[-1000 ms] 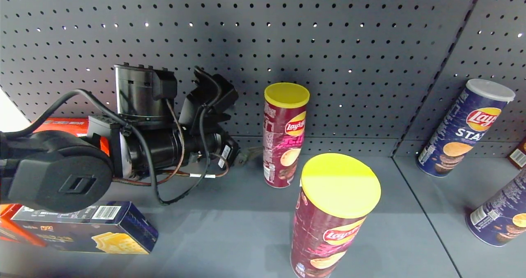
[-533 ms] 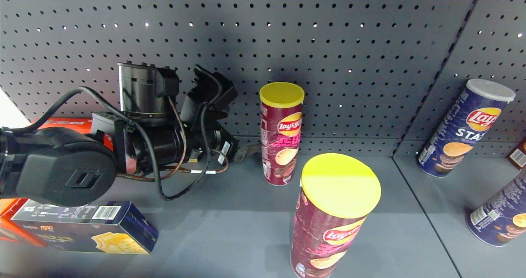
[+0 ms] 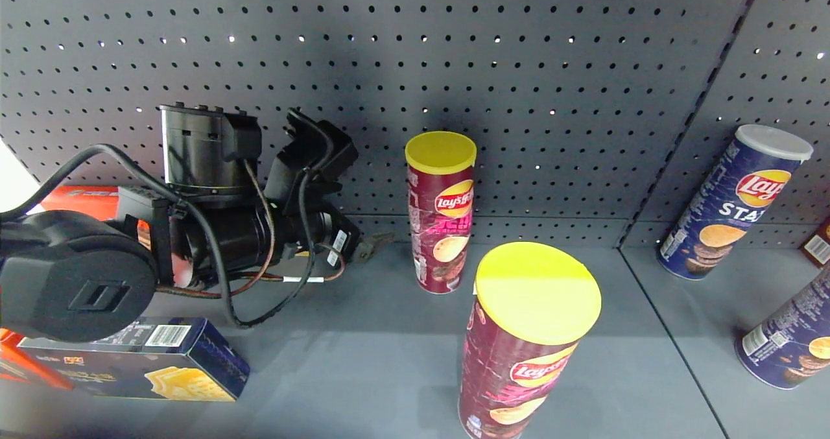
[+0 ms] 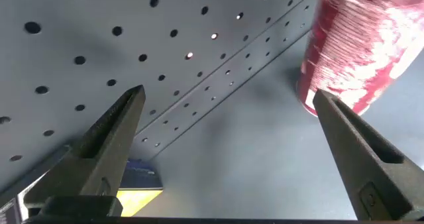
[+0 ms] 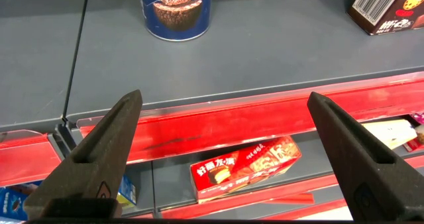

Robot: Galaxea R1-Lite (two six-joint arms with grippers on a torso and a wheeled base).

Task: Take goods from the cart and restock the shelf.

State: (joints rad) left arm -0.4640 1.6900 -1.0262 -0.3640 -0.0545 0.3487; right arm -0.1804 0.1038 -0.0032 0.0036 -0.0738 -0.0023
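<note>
The left gripper [image 4: 228,118] stands spread wide and empty above the shelf [image 3: 363,361], at nine o'clock of the rear red can [image 3: 441,212] and clear of it; that can stands upright just before the pegboard [image 3: 519,69], with a second red can [image 3: 525,342] at its five o'clock. The right gripper [image 5: 225,118] is likewise spread and empty, over a red rail [image 5: 278,121].

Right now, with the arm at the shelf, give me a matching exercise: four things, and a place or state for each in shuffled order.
Things:
1. rear red can
2. front red can
3. rear blue can
4. left claw

Places or states:
A. white lid, right bay
B. open, holding nothing
C. yellow lid, near the front of the shelf
D. yellow lid, by the pegboard

Pairs: 1-D, 2-C, 3-A, 4-B
</note>
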